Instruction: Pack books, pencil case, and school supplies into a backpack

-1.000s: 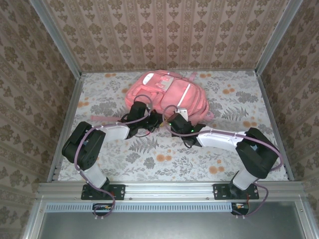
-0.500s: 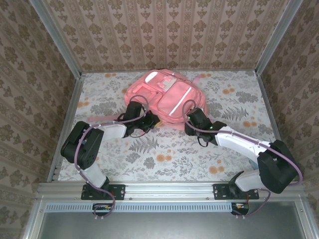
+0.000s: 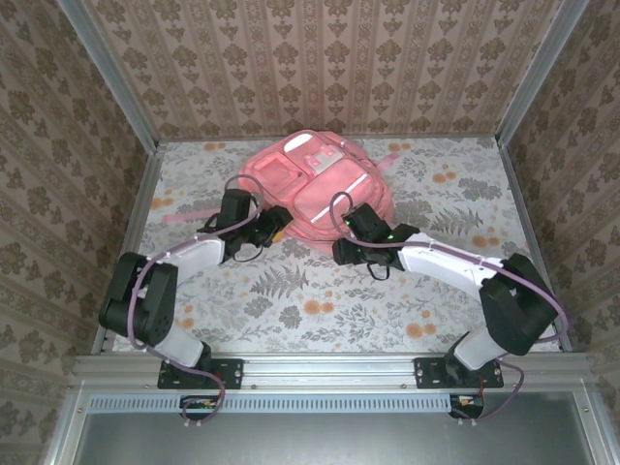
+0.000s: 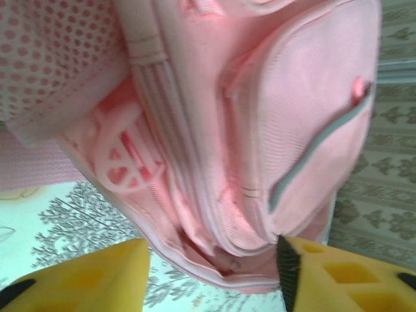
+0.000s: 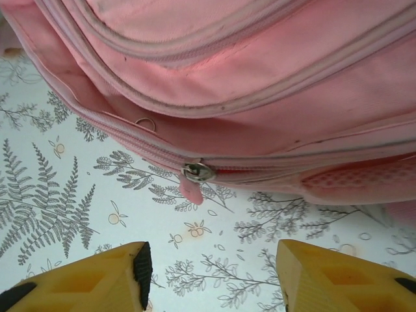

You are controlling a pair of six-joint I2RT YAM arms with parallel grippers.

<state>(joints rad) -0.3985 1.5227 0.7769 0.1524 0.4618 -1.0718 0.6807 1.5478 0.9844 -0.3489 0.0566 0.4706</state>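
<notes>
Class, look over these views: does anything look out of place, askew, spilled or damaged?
Only mildly: the backpack lies flat and skewed on the table, with one strap trailing out to the left. Nothing looks spilled or torn.

Pink backpack (image 3: 315, 184) lies flat at far-centre of floral desk (image 3: 320, 310), front pockets & pale stripe facing up, a strap (image 3: 179, 216) trailing off to the L across the desk. L gripper (image 3: 271, 232) at backpack's near-L edge, R gripper (image 3: 342, 249) at its near edge just R of centre; touching fabric or just beside it, can't tell. L forearm (image 3: 199, 254) & R forearm (image 3: 441, 263) angle inward, elbows bent out. Patterned walls (image 3: 329, 68) on 3 sides
</notes>
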